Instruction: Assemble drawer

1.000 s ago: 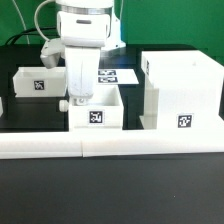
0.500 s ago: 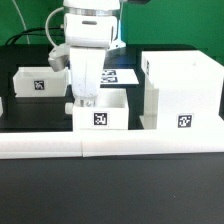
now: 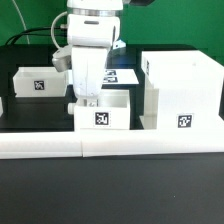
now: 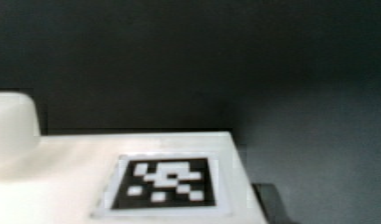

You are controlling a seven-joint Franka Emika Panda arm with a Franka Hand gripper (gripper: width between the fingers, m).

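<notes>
Black table [image 3: 110,190], green backdrop, cables behind. Gripper [image 3: 85,99] points straight down, with its tips at the rear corner of the middle tray [image 3: 86,120] on the exterior view's left. Fingers sit against the wall; they pinch it. The tray is a white, open-topped, low box with a square black-and-white tag [image 3: 101,119] on its front face. Casing [image 3: 180,85] stands just beside it on the exterior view's right: a taller white box, tag [image 3: 185,122] low on its front. Second tray [image 3: 24,80], also tagged, lies well apart on the exterior view's left. Marker board [image 3: 120,75] is flat behind the arm. White bars [image 3: 60,145] run along the front. Wrist view is blurred: white face [image 4: 62,165] with a tag [image 4: 166,182], over dark table.
</notes>
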